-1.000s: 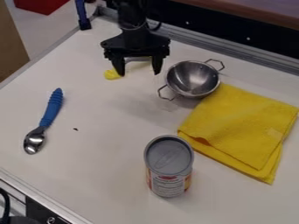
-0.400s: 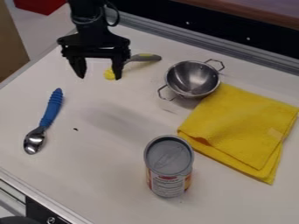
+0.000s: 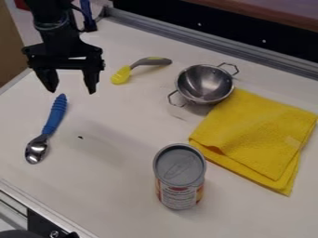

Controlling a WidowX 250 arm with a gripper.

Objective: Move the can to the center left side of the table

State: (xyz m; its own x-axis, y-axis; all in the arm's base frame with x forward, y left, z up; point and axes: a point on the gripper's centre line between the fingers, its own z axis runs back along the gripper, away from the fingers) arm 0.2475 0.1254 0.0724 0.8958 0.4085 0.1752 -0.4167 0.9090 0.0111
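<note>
Can (image 3: 179, 179) stands upright near the yellow cloth (image 3: 258, 135); the pincer (image 3: 71, 92), spread and empty, hangs near the blue-handled spoon (image 3: 55, 116). Descending off-centre (the can looks wide for it) could clip the rim and topple it.

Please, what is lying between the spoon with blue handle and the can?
In the camera view, a small dark speck lies between the blue-handled spoon and the can, closer to the spoon; otherwise that stretch of table is bare.
</note>
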